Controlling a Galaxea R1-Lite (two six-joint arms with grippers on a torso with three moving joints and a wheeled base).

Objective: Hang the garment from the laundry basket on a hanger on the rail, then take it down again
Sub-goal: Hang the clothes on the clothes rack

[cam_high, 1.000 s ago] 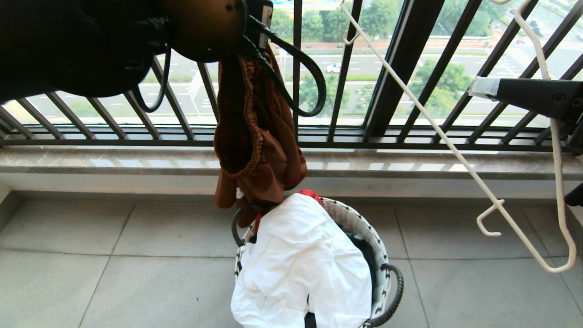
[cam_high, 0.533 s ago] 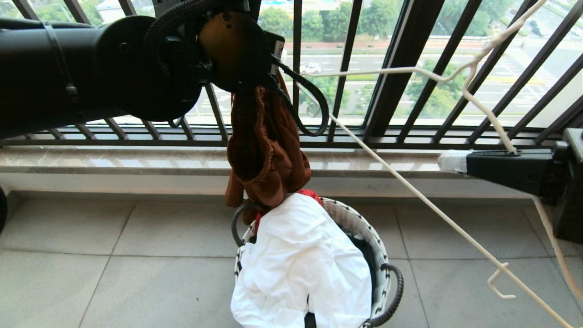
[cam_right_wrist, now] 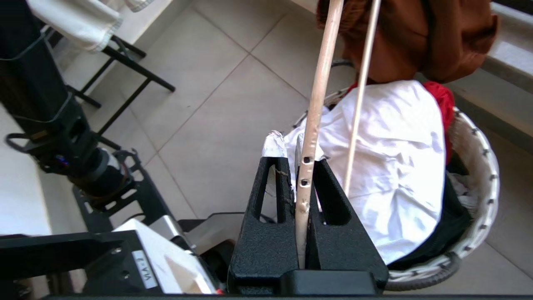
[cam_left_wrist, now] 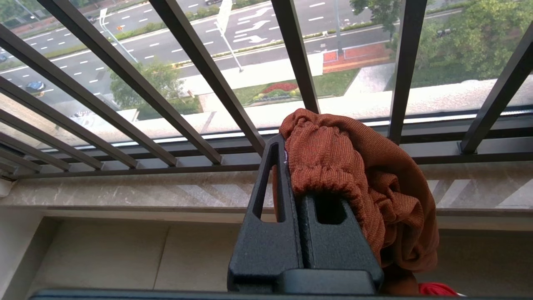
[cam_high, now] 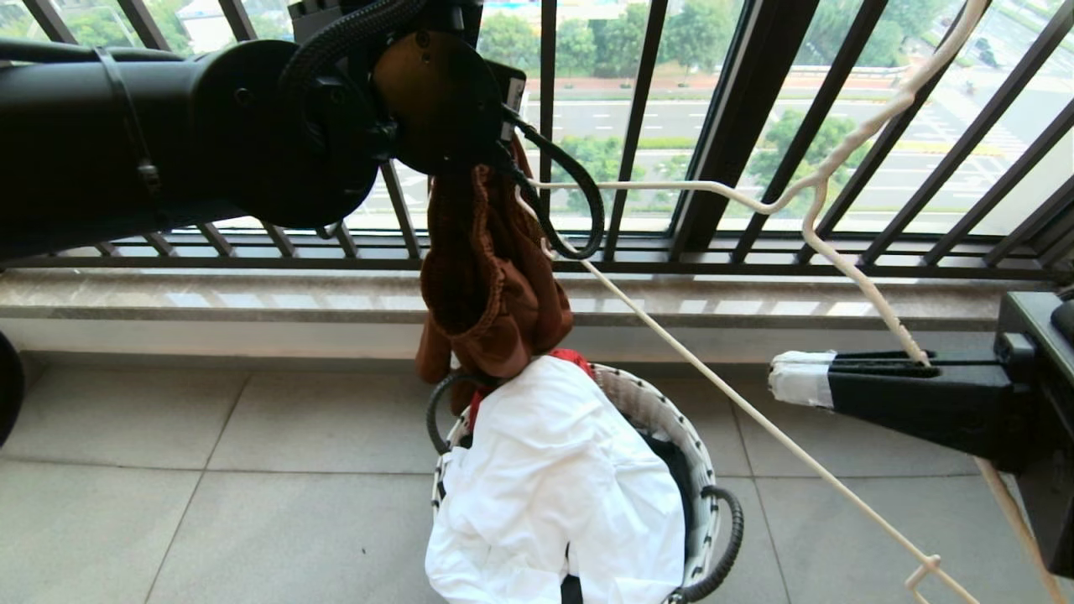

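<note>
You are looking down at a tiled balcony floor in front of a black balcony railing (cam_high: 638, 151). Your left end effector (cam_left_wrist: 291, 166) is held high on the left, its fingers pressed together on the gathered waistband of the rust-brown shorts (cam_high: 487, 285). The shorts hang in a bunched clump from that grip, their lowest folds just above the laundry basket (cam_high: 671, 419).

The basket stands on the floor below and holds a crumpled white garment (cam_high: 545, 486), with a red item (cam_high: 572, 359) showing at its back edge.

Your right end effector (cam_right_wrist: 306, 166) is low on the right, clamped on the cream-white wire hanger (cam_high: 755, 424). The hanger is tilted. One long arm slants across the middle of the scene towards the shorts, and its tip lies close beside them. Whether it touches the fabric cannot be told. The rail is not in view.

The step in hand looks like dressing the hanger: the shorts are out of the basket but not yet on the wire. Next, you would likely need to bring the hanger arm into the waistband opening, then spread the fabric along it. The bunched cloth may hide that opening.
</note>
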